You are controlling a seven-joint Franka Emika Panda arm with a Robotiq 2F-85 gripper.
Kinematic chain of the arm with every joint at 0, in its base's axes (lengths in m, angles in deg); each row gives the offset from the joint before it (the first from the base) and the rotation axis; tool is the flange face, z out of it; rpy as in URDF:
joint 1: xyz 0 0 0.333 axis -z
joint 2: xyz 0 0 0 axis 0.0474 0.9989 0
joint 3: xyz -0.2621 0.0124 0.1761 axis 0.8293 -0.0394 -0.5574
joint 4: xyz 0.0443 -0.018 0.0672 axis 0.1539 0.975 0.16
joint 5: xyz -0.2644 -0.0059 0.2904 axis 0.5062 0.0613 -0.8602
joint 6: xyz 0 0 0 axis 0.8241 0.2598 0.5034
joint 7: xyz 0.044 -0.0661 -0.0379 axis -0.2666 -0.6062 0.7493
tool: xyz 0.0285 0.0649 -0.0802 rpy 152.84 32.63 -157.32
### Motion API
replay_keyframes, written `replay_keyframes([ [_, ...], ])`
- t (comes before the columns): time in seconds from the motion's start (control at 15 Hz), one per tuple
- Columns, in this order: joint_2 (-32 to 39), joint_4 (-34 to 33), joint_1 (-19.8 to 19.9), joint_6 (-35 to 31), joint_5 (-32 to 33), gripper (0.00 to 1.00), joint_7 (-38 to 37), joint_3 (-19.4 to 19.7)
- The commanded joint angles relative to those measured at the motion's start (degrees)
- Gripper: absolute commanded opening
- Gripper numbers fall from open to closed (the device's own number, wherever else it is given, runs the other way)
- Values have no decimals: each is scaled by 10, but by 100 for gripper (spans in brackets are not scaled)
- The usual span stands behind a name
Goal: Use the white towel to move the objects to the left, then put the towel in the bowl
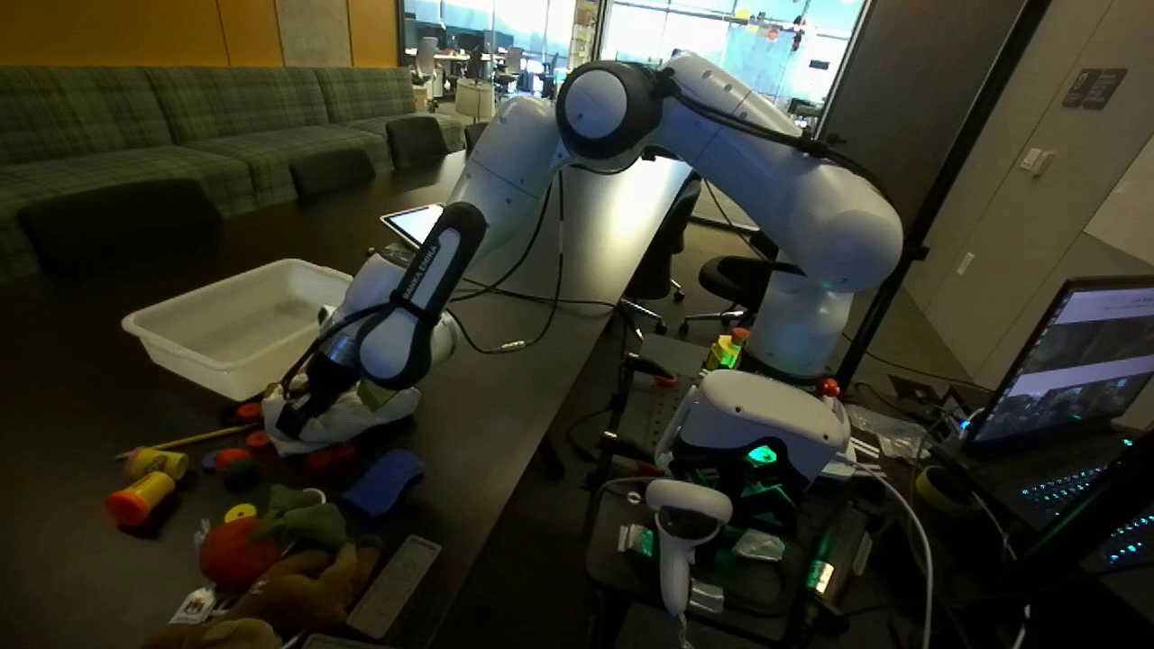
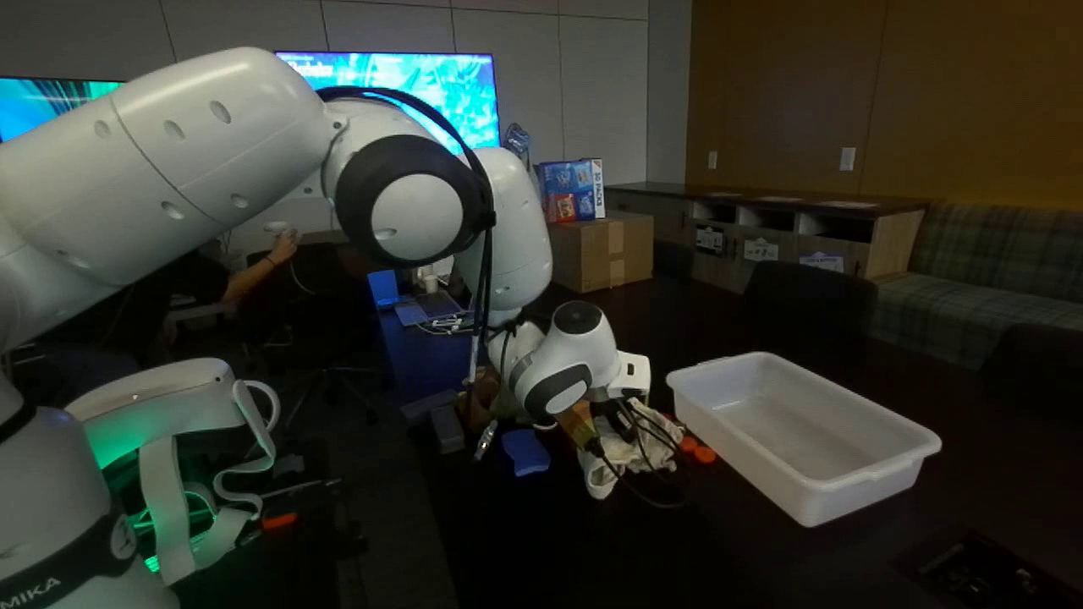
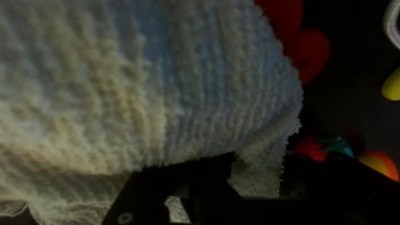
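The gripper (image 1: 299,416) was held low against a white towel (image 1: 362,416), which was bunched on a dark table (image 1: 523,379) near the white tub (image 1: 194,362) presumably meant by "bowl". In the wrist view, dark fingers (image 3: 150,193) were seen on either side of a strip of cloth, but whether it was pinched could not be told.

If the cloth was not firmly caught, it would likely be lost when the arm was moved, or dropped short of the tub. A slack edge might be dragged over the red discs (image 3: 307,54), partly hidden by it in the wrist view, so that they would be covered rather than pushed. The orange-and-yellow cylinder (image 1: 142,498) might be set rolling by a nudge, and the blue piece (image 1: 385,482) might be shoved off the table's near edge by a sweep made the wrong way.

The towel was rumpled into thick, soft-looking folds; up close, off-white ribbed pile was shown, tinted yellowish and bluish, with a fuzzy edge.
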Motion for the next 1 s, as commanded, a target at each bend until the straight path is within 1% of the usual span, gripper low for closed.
replay_keyframes([
  [0.0, -18, 45, 23, -8, 9, 15, 4, -21],
  [0.33, -26, 56, 52, -21, 9, 15, 7, 18],
  [0.67, -19, 28, 102, -13, 4, 15, 1, 50],
  [0.8, -15, 13, 116, -7, 1, 15, -1, 61],
  [0.93, -5, -12, 118, 2, -4, 15, -5, 72],
])
